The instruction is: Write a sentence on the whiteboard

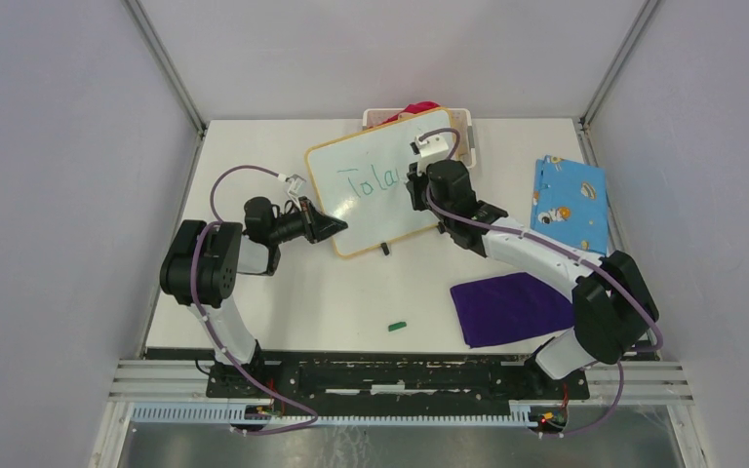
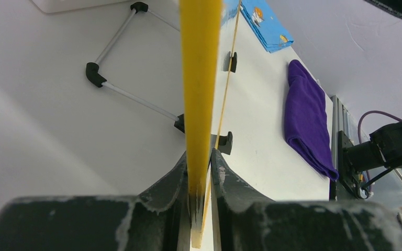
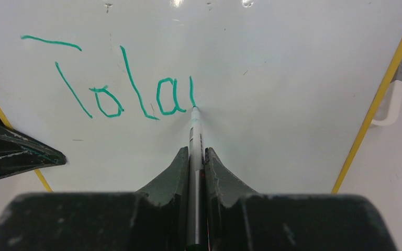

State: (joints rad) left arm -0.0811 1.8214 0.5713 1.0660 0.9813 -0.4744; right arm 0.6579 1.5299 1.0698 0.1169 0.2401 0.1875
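Observation:
The whiteboard (image 1: 395, 210), white with a thin orange frame, lies tilted at the table's middle back. Green marker letters reading about "Tola" (image 1: 365, 182) run across it, the sentence's start (image 3: 116, 89). My left gripper (image 1: 335, 226) is shut on the board's near-left frame edge (image 2: 199, 78), which the left wrist view shows edge-on between the jaws of that gripper (image 2: 199, 155). My right gripper (image 3: 194, 151) is shut on a grey marker (image 3: 194, 130). Its tip touches the board at the foot of a short green stroke after the "a". From above, the right gripper (image 1: 419, 185) hides the marker.
A white basket (image 1: 464, 121) with something red (image 1: 419, 108) stands behind the board. A blue patterned cloth (image 1: 568, 202) lies at the right. A purple cloth (image 1: 512, 307) is at the near right, and a small green cap (image 1: 397, 325) lies near the front edge.

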